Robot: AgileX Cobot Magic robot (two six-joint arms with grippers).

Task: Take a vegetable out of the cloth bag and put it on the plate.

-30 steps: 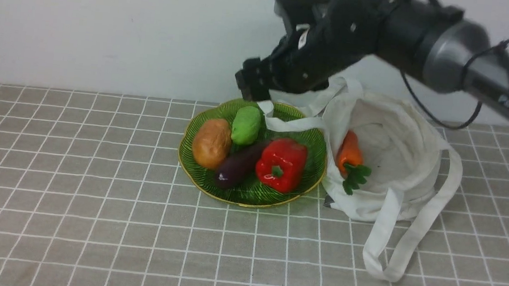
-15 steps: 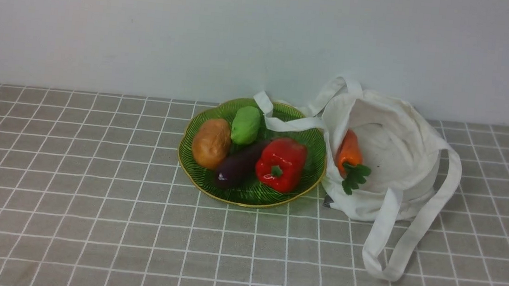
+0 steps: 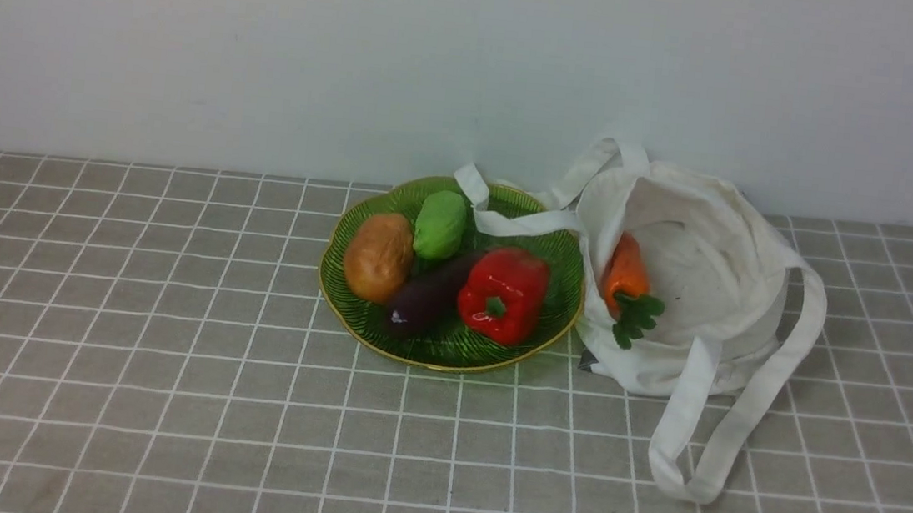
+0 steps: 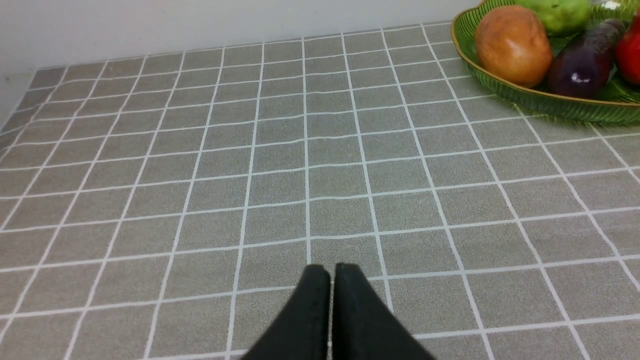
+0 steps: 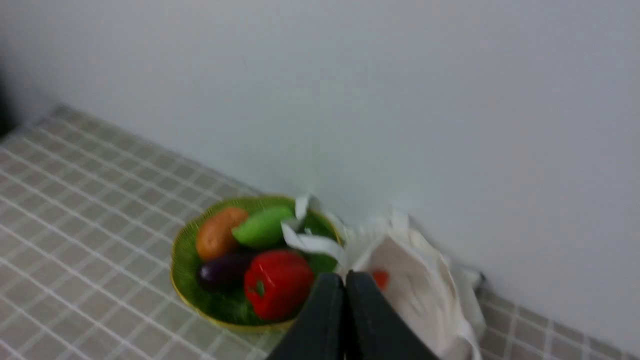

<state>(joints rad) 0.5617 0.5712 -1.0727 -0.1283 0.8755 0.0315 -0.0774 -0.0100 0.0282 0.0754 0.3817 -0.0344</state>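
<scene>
The light green vegetable [image 3: 440, 224] lies on the green plate [image 3: 447, 349] at its far side, beside a potato; it also shows in the right wrist view [image 5: 262, 227] and the left wrist view [image 4: 560, 12]. The white cloth bag [image 3: 702, 314] lies open right of the plate, one strap draped over the plate's rim. Neither arm shows in the front view. My left gripper [image 4: 330, 270] is shut and empty, low over the bare table left of the plate [image 4: 550, 107]. My right gripper [image 5: 345, 277] is shut and empty, raised well back from the plate [image 5: 182, 260] and bag [image 5: 425, 295].
On the plate also lie a brown potato [image 3: 378, 256], a purple eggplant [image 3: 427, 296] and a red bell pepper [image 3: 505, 295]. An orange carrot with green leaves [image 3: 626, 281] sits in the bag's mouth. A wall stands right behind. The grey tiled tablecloth [image 3: 158, 395] covers the table.
One second ago my right arm hung over the plate's far edge and the bag. It has pulled back out of the front view. The vegetables and bag have stayed put.
</scene>
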